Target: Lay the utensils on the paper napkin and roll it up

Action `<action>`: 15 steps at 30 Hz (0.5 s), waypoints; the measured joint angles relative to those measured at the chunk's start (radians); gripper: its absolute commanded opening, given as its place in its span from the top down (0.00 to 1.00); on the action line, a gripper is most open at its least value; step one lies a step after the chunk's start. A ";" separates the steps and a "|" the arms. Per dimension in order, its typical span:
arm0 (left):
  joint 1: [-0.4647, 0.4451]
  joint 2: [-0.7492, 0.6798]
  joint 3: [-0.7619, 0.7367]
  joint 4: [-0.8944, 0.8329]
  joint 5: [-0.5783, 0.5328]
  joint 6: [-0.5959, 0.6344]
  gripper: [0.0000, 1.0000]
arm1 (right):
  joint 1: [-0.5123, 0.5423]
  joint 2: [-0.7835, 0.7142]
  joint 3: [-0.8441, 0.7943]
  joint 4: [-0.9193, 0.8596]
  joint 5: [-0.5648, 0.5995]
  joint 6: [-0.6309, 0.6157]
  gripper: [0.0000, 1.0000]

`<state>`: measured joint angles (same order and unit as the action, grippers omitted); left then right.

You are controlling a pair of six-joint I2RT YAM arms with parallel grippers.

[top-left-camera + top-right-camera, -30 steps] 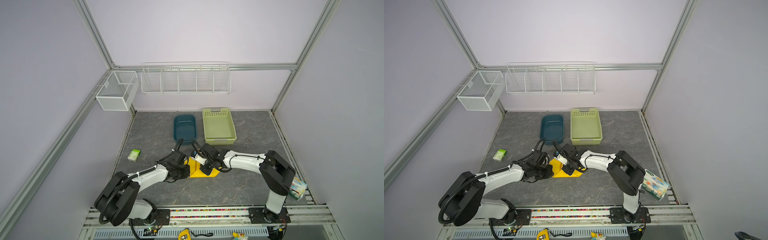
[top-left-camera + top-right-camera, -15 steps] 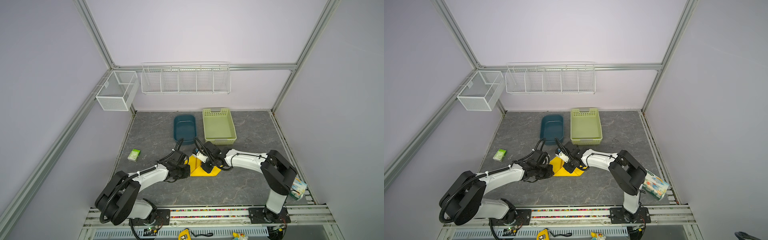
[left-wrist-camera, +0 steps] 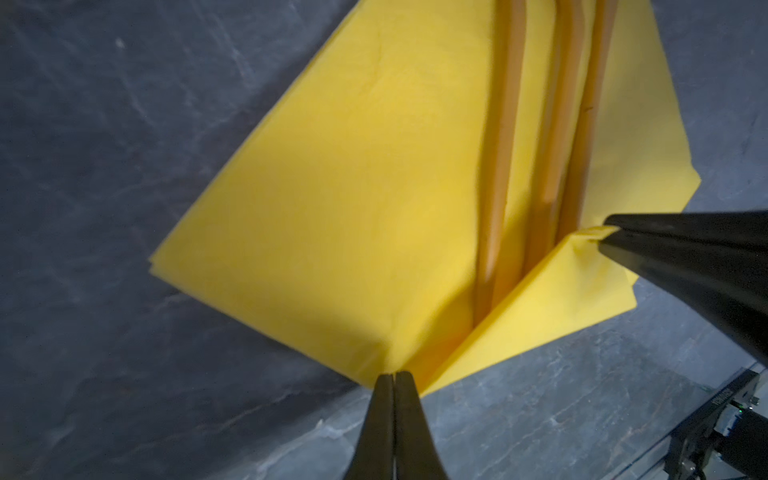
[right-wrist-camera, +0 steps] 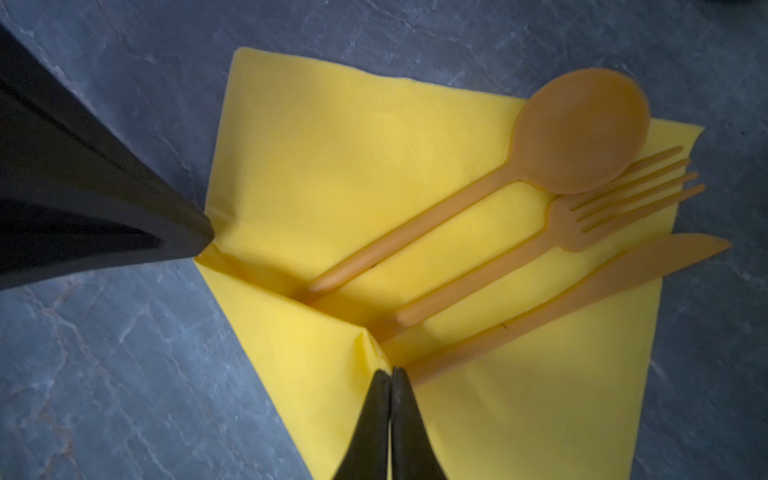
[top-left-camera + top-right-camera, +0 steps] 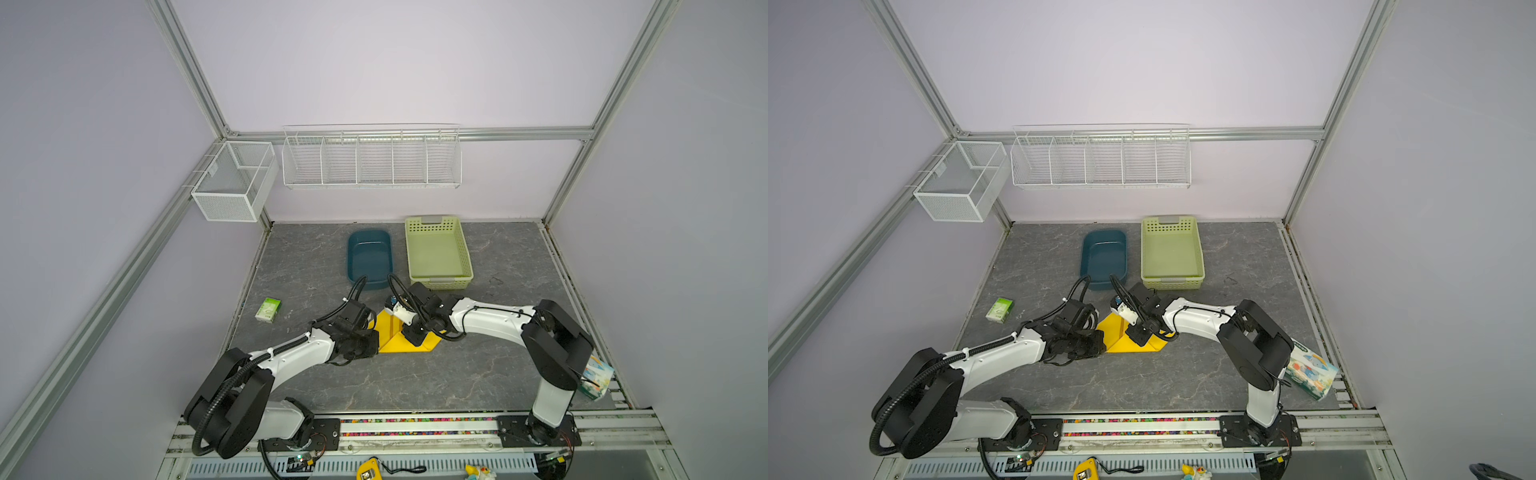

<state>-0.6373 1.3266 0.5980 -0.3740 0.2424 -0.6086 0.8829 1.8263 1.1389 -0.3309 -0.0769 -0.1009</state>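
Observation:
The yellow paper napkin (image 5: 395,332) (image 5: 1115,332) lies mid-table between both arms. On it rest the orange-brown utensils side by side: a spoon (image 4: 582,129), a fork (image 4: 582,220) and a knife-like straight piece (image 4: 623,270). Their handles (image 3: 503,166) run under a raised fold of the napkin (image 3: 561,291). My left gripper (image 3: 394,374) (image 5: 377,350) is shut on one end of that fold. The right gripper (image 4: 390,370) (image 5: 409,337) is shut on the fold's other end, over the handle tips. Each gripper also shows in the other's wrist view, as the left gripper (image 4: 208,241) and the right gripper (image 3: 606,237).
A dark blue tub (image 5: 370,259) and a light green basket (image 5: 436,253) stand behind the napkin. A small green-white packet (image 5: 268,309) lies at the left. A patterned tissue pack (image 5: 596,378) sits by the right arm's base. White wire baskets (image 5: 370,158) hang on the back wall.
The right gripper has shifted slightly with the napkin's edge, and the fold now stands over the handle ends. The left arm has barely moved.

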 measured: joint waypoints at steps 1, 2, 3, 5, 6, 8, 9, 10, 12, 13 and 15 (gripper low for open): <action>0.000 -0.015 0.008 -0.006 0.003 0.000 1.00 | 0.000 0.000 0.000 0.000 0.000 0.000 0.93; 0.000 -0.028 0.016 -0.009 0.010 0.000 1.00 | 0.000 0.000 0.000 0.000 0.000 0.000 0.93; 0.000 -0.038 0.023 -0.008 0.017 0.000 1.00 | 0.000 0.001 0.000 0.000 0.000 0.000 0.93; 0.000 -0.047 0.035 -0.002 0.043 0.000 1.00 | 0.000 0.001 0.000 0.000 -0.003 0.000 0.93; 0.000 -0.047 0.037 0.004 0.055 -0.001 1.00 | -0.001 0.001 0.001 0.000 -0.003 0.001 0.93; -0.005 -0.042 0.038 0.018 0.084 -0.006 1.00 | -0.003 0.001 0.002 0.000 -0.007 0.001 0.93; -0.009 -0.037 0.038 0.024 0.097 -0.008 1.00 | -0.004 0.001 0.002 0.000 -0.008 0.002 0.93; -0.013 -0.030 0.038 0.033 0.108 -0.011 1.00 | -0.004 0.002 0.003 0.000 -0.008 0.004 0.93; -0.018 -0.013 0.038 0.051 0.129 -0.016 1.00 | -0.005 0.003 0.004 0.000 -0.010 0.005 0.93; -0.020 -0.002 0.038 0.063 0.141 -0.019 1.00 | -0.004 0.003 0.005 0.000 -0.011 0.005 0.93; -0.023 0.017 0.038 0.081 0.159 -0.021 1.00 | -0.005 0.004 0.007 0.000 -0.012 0.008 0.93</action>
<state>-0.6601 1.3434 0.6361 -0.2932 0.4011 -0.6292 0.8783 1.8305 1.1458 -0.3309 -0.0891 -0.0929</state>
